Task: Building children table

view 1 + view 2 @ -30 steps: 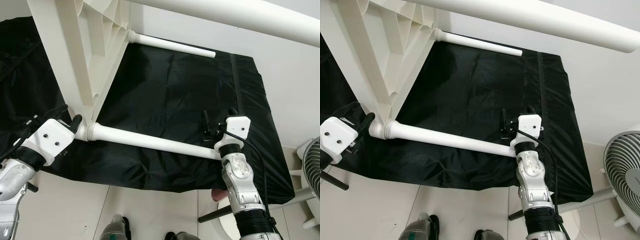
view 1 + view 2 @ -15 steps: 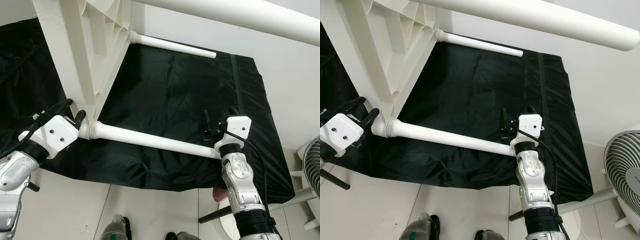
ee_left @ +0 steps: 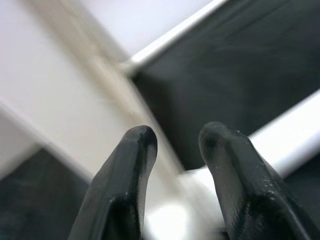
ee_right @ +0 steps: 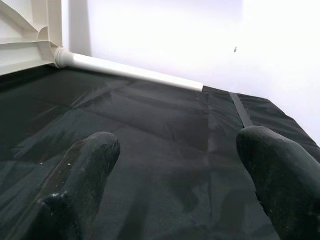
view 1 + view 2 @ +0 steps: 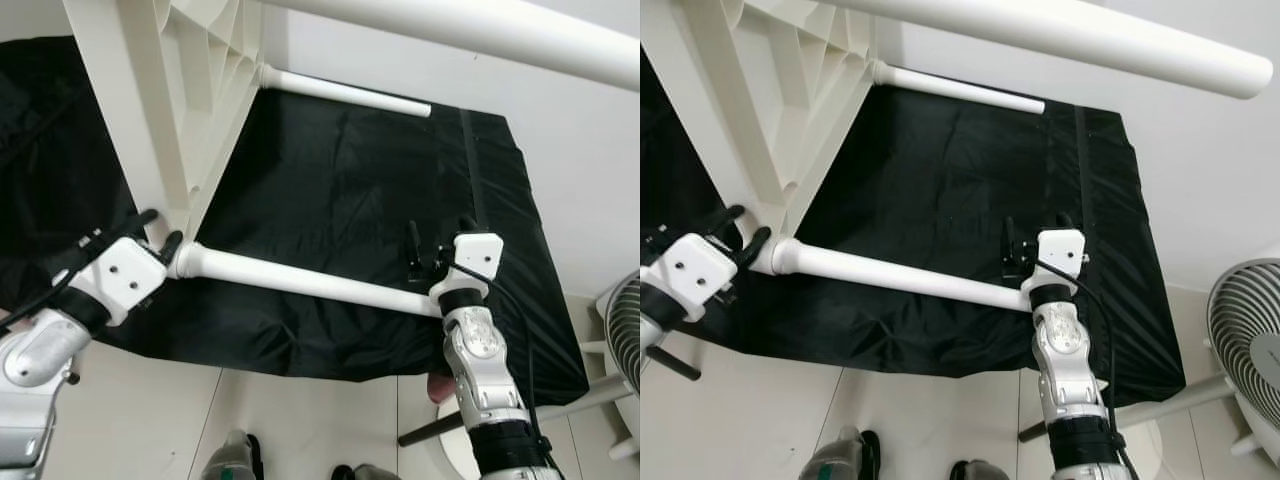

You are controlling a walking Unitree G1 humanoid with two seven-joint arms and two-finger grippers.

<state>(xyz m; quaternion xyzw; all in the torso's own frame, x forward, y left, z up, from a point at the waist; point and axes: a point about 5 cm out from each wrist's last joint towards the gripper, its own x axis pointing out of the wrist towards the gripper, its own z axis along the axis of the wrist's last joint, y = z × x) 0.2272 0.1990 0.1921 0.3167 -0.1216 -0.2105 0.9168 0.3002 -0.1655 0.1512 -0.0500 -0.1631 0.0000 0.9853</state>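
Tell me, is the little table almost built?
Partly. The far leg and the near leg both sit in corners of the tabletop, which lies tipped on its side over the black cloth. Another leg crosses the top of the head views. The left claw, open, is at the near leg's joint; the right claw, open, is by its free end. Whether that leg is tight cannot be told.

Even, bright indoor light is filling both eye views, which are reading slightly soft. The left wrist view is blurring heavily. The black cloth (image 5: pixel 360 200) is showing faint sheen.

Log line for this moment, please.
left gripper: open at leg socket | right gripper: open by leg's free end | tabletop tilted
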